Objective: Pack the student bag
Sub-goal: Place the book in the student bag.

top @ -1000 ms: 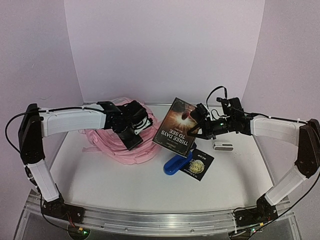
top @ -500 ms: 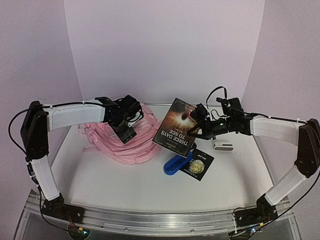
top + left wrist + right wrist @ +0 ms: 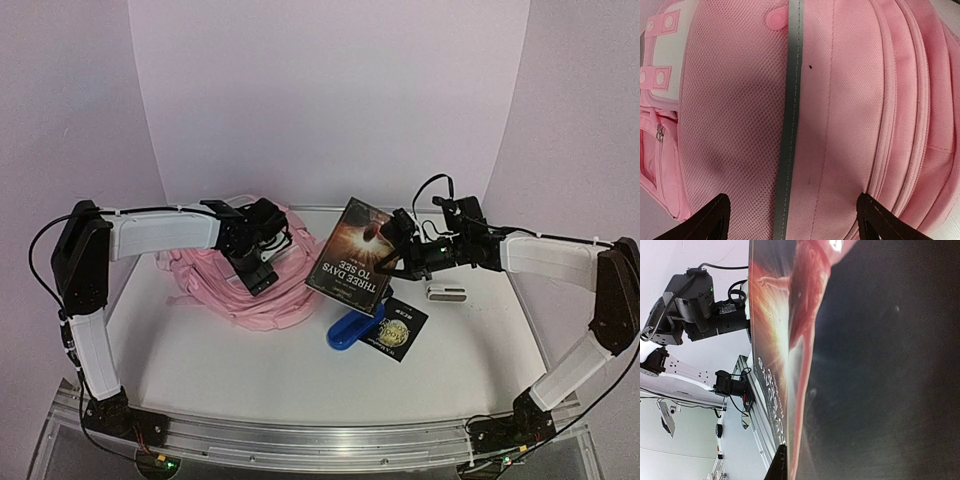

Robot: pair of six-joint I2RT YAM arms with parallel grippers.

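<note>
The student bag (image 3: 225, 285), a soft pink backpack, lies flat at the back left of the table. My left gripper (image 3: 260, 268) hovers low over it. In the left wrist view its dark fingertips (image 3: 707, 220) stand wide apart and open above the bag's (image 3: 850, 110) pink fabric, mesh panel and grey strip, holding nothing. My right gripper (image 3: 396, 245) is shut on the upper right edge of a dark book (image 3: 352, 255) titled "Three Days to See", held tilted above the table. The book's cover (image 3: 880, 365) fills most of the right wrist view, with one finger (image 3: 780, 467) against it.
Under the held book lie a blue object (image 3: 352, 328) and a black card with a gold emblem (image 3: 398, 328). A small white device (image 3: 446, 293) rests to the right of them. Lilac walls close in the back and sides.
My left gripper's jaws have spread wider while it shifted slightly back and left over the bag. The right arm and the book have stayed where they were.
</note>
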